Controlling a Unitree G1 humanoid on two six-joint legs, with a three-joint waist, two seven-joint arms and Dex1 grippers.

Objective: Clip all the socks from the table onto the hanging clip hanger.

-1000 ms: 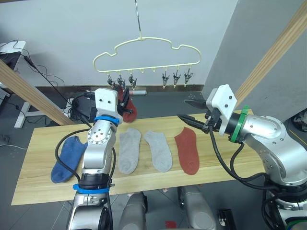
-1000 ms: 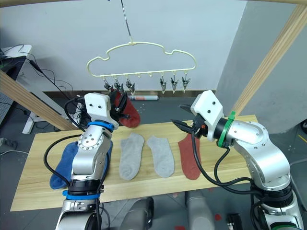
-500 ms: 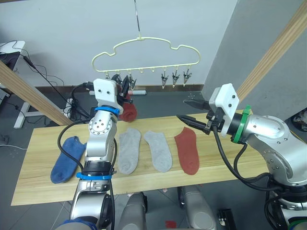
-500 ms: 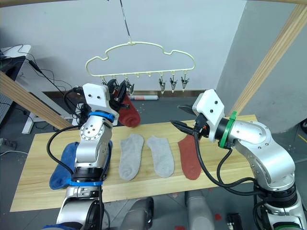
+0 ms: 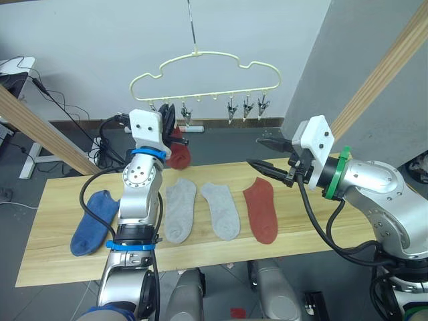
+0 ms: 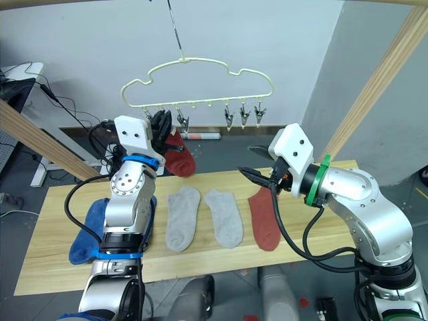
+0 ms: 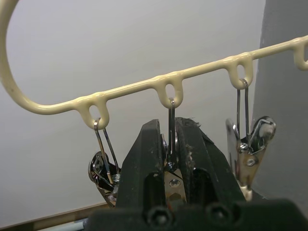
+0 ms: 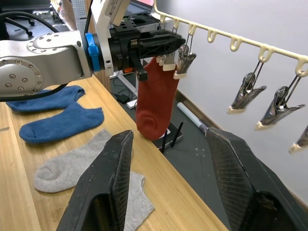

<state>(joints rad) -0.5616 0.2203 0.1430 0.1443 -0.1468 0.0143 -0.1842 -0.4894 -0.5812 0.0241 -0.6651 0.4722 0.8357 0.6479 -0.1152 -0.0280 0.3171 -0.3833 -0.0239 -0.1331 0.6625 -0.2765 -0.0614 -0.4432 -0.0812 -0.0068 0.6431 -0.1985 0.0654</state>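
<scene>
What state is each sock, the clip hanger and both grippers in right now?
Rust red sock: hanging at the clip hanger, held up by a clip.
Second rust red sock: flat on the table.
Two grey socks: flat, side by side.
Two blue socks: flat on the table.
Clip hanger: hanging, right-hand clips free.
Left gripper: jaws squeezing the second clip.
Right gripper: jaws open, holding nothing.

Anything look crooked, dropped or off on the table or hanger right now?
Nothing stands out. The pale yellow wire clip hanger hangs level; one rust red sock dangles from a clip, where the left pincer is closed around the clip. The remaining socks lie flat on the light wooden table.
</scene>
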